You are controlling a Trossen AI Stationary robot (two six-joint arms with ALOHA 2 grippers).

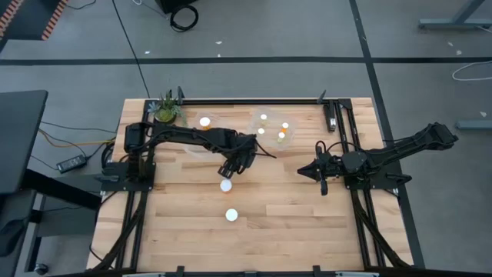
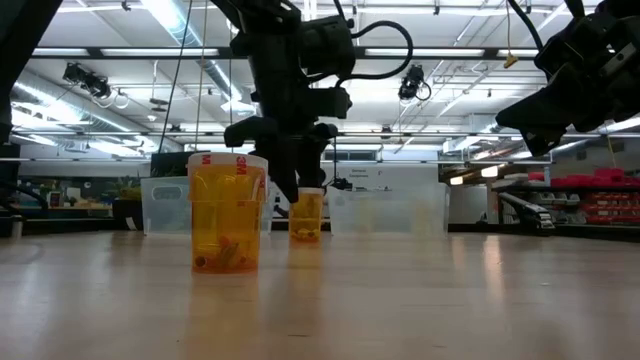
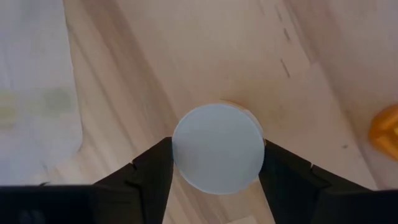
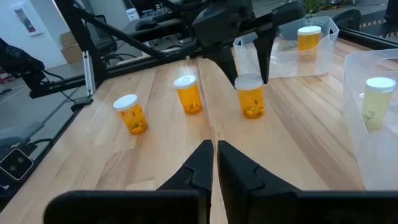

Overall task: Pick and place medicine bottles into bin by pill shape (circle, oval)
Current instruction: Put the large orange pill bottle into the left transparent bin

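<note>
Nearest in the low view a wide amber bottle [image 2: 228, 212] stands untouched at left centre; behind it the left gripper [image 3: 217, 163] clamps a white-capped medicine bottle [image 3: 217, 148] on the table, grasp step, lift to a clear bin [image 1: 277, 128] judged next; right gripper [image 4: 215, 163] shut, idle

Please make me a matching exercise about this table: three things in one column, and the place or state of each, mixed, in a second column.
Column one:
1. left gripper
2. right gripper
3. potted plant

Column two:
A. shut, holding nothing
B. at a corner of the table
C. closed on the white cap of a bottle

Pairs: 1-C, 2-A, 3-B
</note>
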